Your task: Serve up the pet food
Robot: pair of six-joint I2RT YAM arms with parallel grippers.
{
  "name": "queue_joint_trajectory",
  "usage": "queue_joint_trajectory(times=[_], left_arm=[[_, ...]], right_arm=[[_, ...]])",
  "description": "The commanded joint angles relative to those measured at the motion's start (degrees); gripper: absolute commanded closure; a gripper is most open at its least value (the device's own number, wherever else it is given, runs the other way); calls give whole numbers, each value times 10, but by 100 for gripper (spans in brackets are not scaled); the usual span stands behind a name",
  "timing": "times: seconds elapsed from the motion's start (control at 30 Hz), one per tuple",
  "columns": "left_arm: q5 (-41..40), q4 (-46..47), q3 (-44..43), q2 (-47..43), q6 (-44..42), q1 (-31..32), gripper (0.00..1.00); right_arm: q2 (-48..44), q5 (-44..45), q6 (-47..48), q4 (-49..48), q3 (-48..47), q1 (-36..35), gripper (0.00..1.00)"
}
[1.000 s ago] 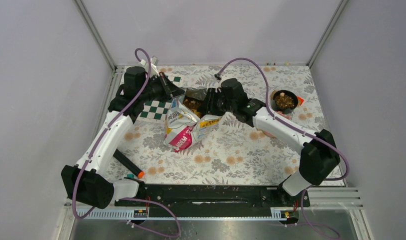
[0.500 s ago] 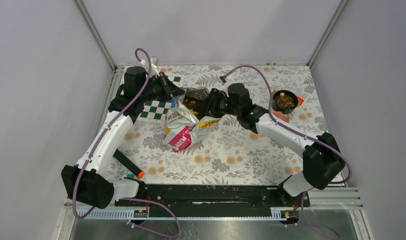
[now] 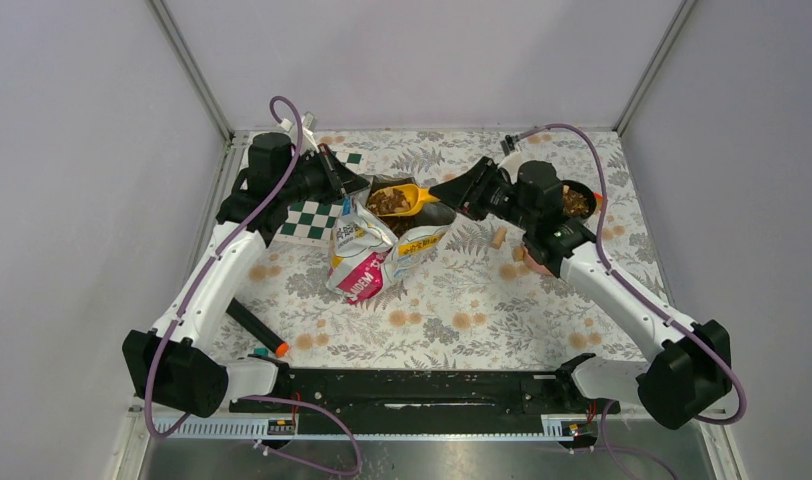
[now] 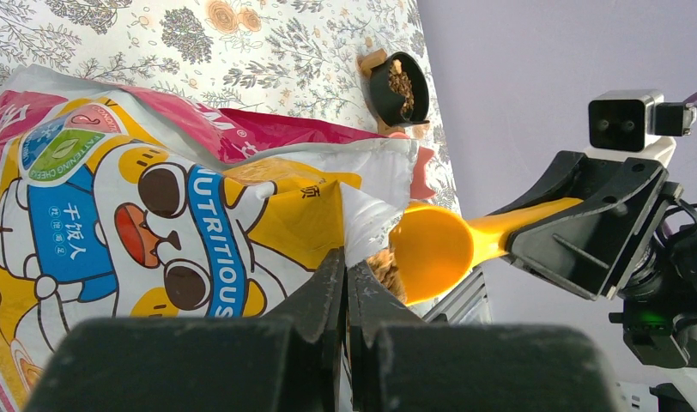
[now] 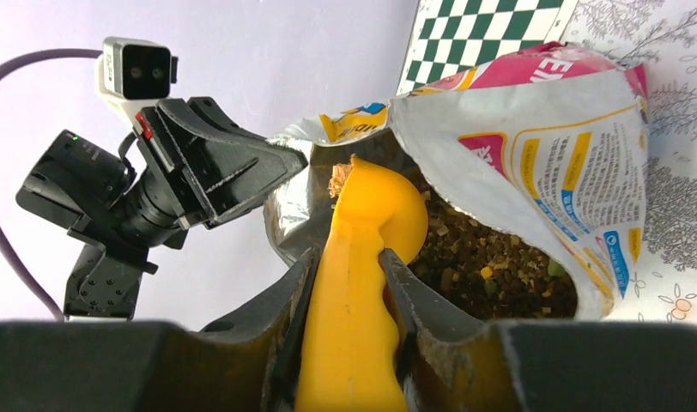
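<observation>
A: Quick status. Where's the left gripper (image 4: 346, 273)?
B: Slightly left of centre. Its fingers are pressed together on the rim of the bag (image 4: 156, 206), at the left side of the mouth. The rim foil is pinched between them.
A: And the right gripper (image 5: 349, 262)?
B: Clamped on the handle of the yellow scoop (image 3: 407, 199), one finger on each side. It reaches in from the right, w/ the scoop's head pointing left at the bag's open mouth.
A: Where's the kibble (image 3: 386, 201)?
B: There's a brown heap in the scoop head. More shows inside the bag in the right wrist view, dark and crumbly under the scoop.
A: How's the bag sitting?
B: Crumpled on the floral table (image 3: 462, 320), mouth toward the far side and bottom toward the near side. The cartoon cat side faces the left wrist cam.
A: And the bowl (image 4: 396, 88)?
B: Black, at the far right, well apart from the bag, w/ brown stuff in it. From the top view the right arm covers part of it.
A: Anything else?
B: There are tan pieces (image 3: 499, 236) on the cloth btw the bag and the bowl. The checkerboard (image 3: 307, 218) is just left of the bag. The black marker (image 3: 254, 328) w/ an orange tip is near left, by the left arm.
</observation>
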State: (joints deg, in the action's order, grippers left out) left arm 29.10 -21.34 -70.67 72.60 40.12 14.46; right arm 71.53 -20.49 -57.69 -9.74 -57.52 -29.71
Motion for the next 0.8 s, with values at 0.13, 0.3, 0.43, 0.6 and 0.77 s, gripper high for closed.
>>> queue_joint_trajectory(times=[0.13, 0.3, 0.43, 0.6, 0.77], left_arm=[[-15, -7, -18, -10, -16, -3, 100], [-13, -8, -20, -10, -17, -2, 100], [-12, -10, -25, -7, -19, -3, 100], [-12, -13, -28, -5, -22, -2, 100], [-9, -15, -33, 1, -22, -2, 100]], right_arm=[[-35, -25, 11, -21, 9, 31, 100], [-36, -53, 97, -14, -6, 32, 100], [-33, -89, 183, -19, -16, 32, 100], [-46, -86, 254, -20, -16, 32, 100], [-55, -75, 267, -30, -14, 32, 100]])
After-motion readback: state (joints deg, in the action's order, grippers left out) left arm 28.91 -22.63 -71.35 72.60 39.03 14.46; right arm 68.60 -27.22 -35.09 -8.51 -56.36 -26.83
